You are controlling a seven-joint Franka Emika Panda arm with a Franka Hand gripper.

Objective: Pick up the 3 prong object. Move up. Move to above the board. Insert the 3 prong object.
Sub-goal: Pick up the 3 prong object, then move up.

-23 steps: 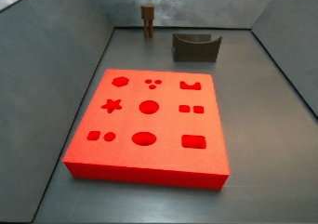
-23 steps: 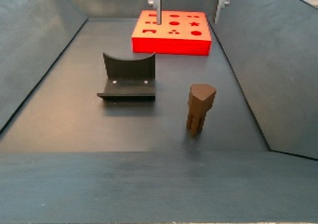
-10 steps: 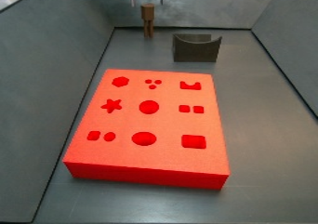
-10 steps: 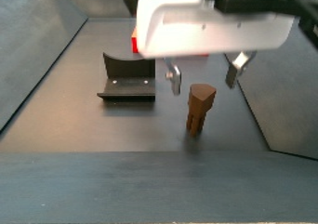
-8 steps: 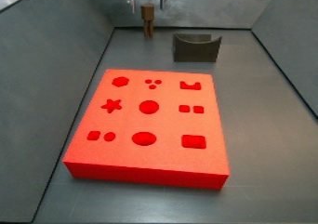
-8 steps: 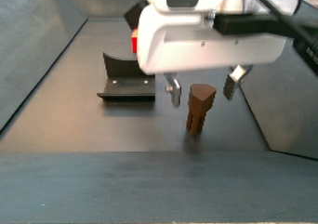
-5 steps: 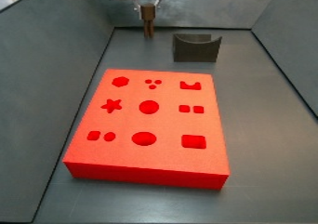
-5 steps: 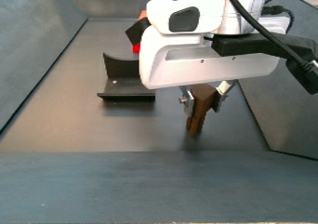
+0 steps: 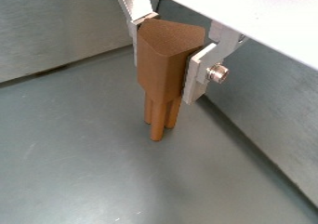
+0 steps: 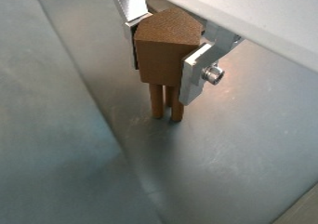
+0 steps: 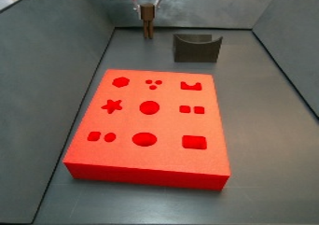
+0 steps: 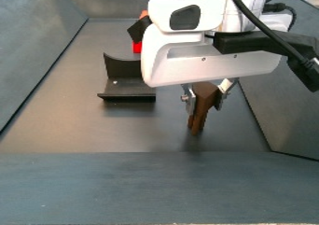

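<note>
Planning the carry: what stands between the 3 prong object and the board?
Nothing visible. The hand straddles the 3 prong object at the far end; bare floor leads to the board. The dark U-shaped block sits off to the side.

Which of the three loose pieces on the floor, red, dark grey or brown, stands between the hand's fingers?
The 3 prong object, brown and upright, with the hand closed around its top. The board and the dark grey U-shaped block lie apart, untouched.

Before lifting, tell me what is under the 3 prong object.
Bare grey floor lies under the 3 prong object, which the gripper flanks; its prongs reach down to it. Actual contact cannot be seen.
</note>
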